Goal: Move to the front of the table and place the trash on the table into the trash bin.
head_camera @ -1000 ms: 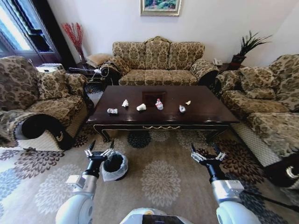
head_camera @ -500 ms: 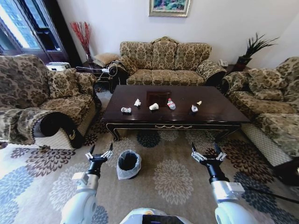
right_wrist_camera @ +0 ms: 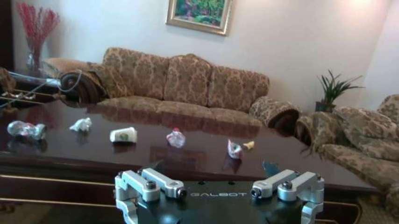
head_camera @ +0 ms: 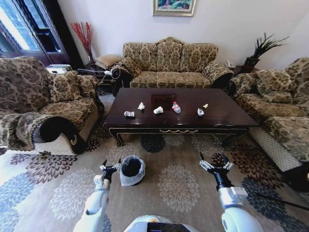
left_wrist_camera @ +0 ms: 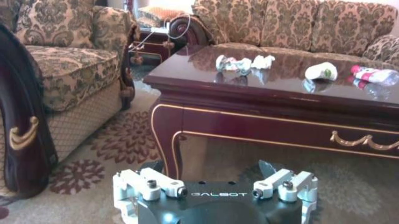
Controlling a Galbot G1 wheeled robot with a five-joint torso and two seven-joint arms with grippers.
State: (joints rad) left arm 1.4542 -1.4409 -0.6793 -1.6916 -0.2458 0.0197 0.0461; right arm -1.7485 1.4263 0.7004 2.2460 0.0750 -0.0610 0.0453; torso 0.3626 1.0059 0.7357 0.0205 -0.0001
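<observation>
The dark glossy table [head_camera: 227, 116] stands ahead of me. On it lies the trash: a clear wrapper [head_camera: 129, 114], crumpled white paper [head_camera: 141, 106], a white cup [head_camera: 158, 110], a small bottle with a red label [head_camera: 176, 107], another wrapper [head_camera: 200, 112] and a yellowish scrap [head_camera: 205, 106]. The black trash bin [head_camera: 132, 169] with its ruffled bag sits on the carpet in front of the table. My left gripper [head_camera: 110, 168] hangs open just left of the bin. My right gripper [head_camera: 215, 166] is open over the carpet, short of the table. Neither holds anything.
Patterned sofas ring the table: an armchair [head_camera: 48, 96] at left, a long sofa [head_camera: 169, 65] behind, another [head_camera: 280, 106] at right. The left wrist view shows the table's carved leg [left_wrist_camera: 168, 140] close by. Open flowered carpet [head_camera: 176, 181] lies between me and the table.
The whole view shifted at first as the camera moved. Since then my left arm has dropped and drawn in, bringing its gripper close beside the bin. The trash has stayed where it lay.
</observation>
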